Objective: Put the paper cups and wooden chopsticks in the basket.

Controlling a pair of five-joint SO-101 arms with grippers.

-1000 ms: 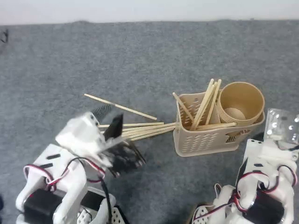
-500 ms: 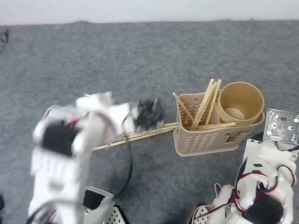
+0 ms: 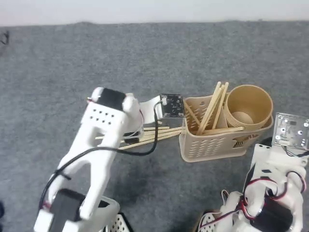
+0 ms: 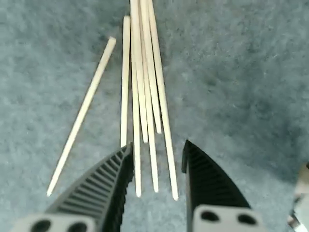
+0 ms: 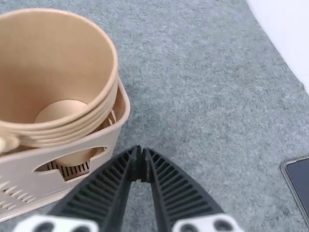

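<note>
The left claw point(image 4: 158, 146) stands with its two fingers apart over the grey carpet point(image 4: 241, 72), and the near ends of the loose chopsticks point(image 4: 145, 72) run into the gap between them. About five sticks lie side by side in a tight bundle stretching straight away from the claw. Three of their tips sit between the ribbed finger point(image 4: 104, 188) and the smooth one, while one stick at the edge of the bundle passes under the ribbed fingertip. Whether either finger touches wood cannot be told. A single chopstick point(image 4: 82, 116) lies apart from the bundle, angled away on the ribbed finger's side. From the high view, the left arm point(image 3: 104, 125) reaches out across the table with its wrist just beside the basket point(image 3: 212, 147). The bundle point(image 3: 161, 135) lies flat under the arm, one end against the basket's wall. Inside the basket, several upright chopsticks point(image 3: 211, 108) lean in one compartment and the stacked paper cups point(image 3: 248, 108) fill the other. The right claw point(image 5: 141, 153) is closed on nothing, its fingertips pressed together just outside the basket wall point(image 5: 58, 193) on the cups' point(image 5: 48, 72) side. The right arm point(image 3: 277, 188) sits folded at the table's near edge.
</note>
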